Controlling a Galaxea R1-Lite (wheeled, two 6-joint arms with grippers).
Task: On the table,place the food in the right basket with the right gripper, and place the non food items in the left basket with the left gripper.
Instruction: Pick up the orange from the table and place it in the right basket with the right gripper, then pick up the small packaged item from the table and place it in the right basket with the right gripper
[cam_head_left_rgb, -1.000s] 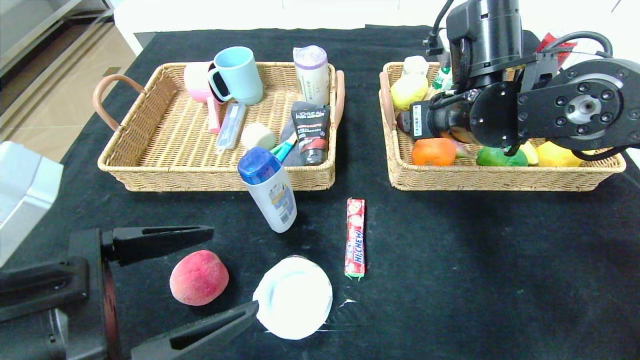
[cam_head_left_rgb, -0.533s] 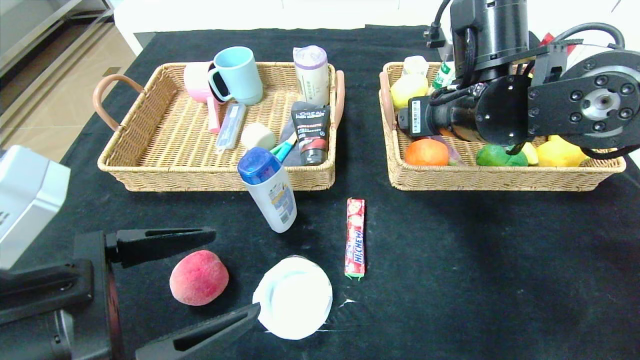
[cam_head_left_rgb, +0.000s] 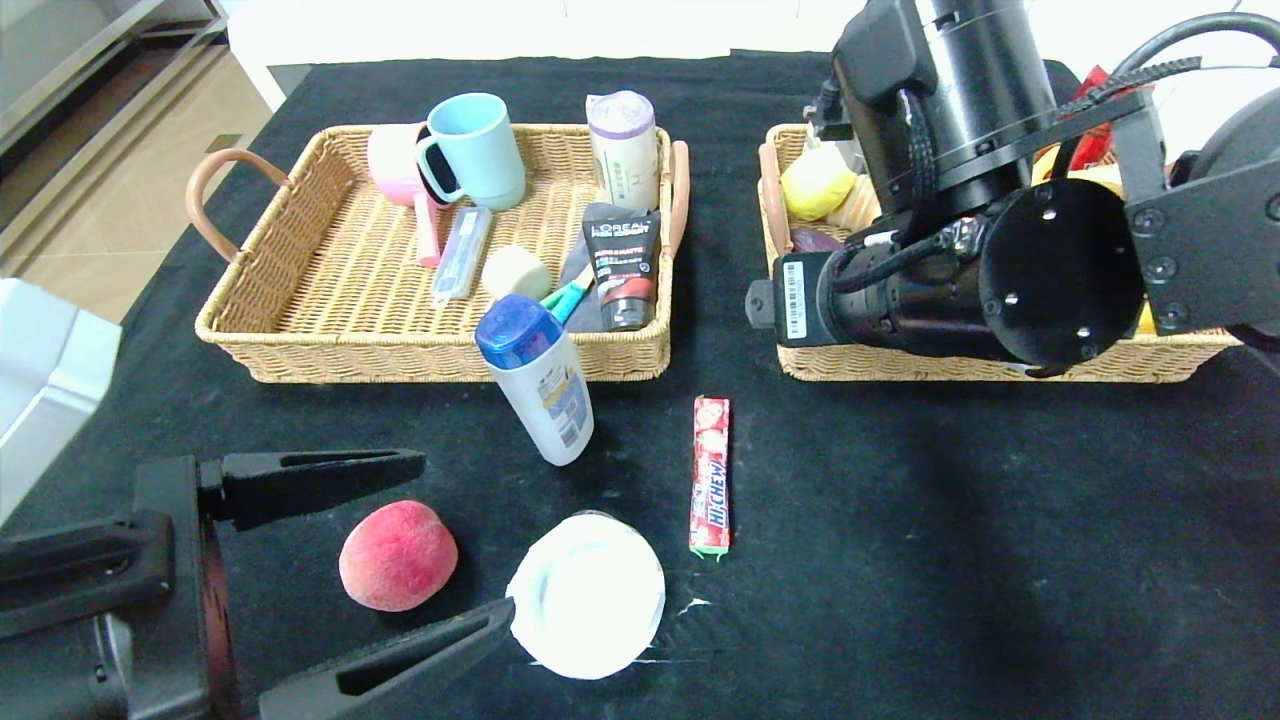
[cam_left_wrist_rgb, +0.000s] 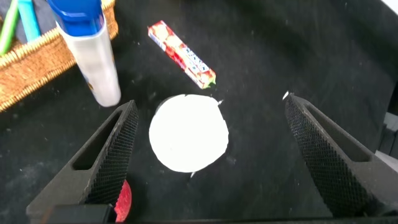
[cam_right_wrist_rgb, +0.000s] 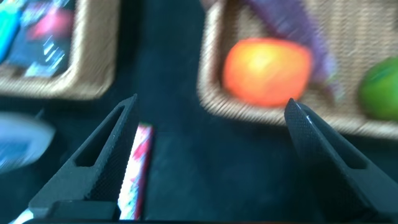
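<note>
Black left gripper wide, above white dish

Peach is sitting near the table's front-left corner, white dish lying flat beside it, Hi-Chew stick lying lengthwise mid-table, blue-capped bottle standing tilted, orange sitting in the right basket.

Table: baskets, bottle, candy, peach, dish.

The right gripper has pulled back, empty, from the right basket.
</note>
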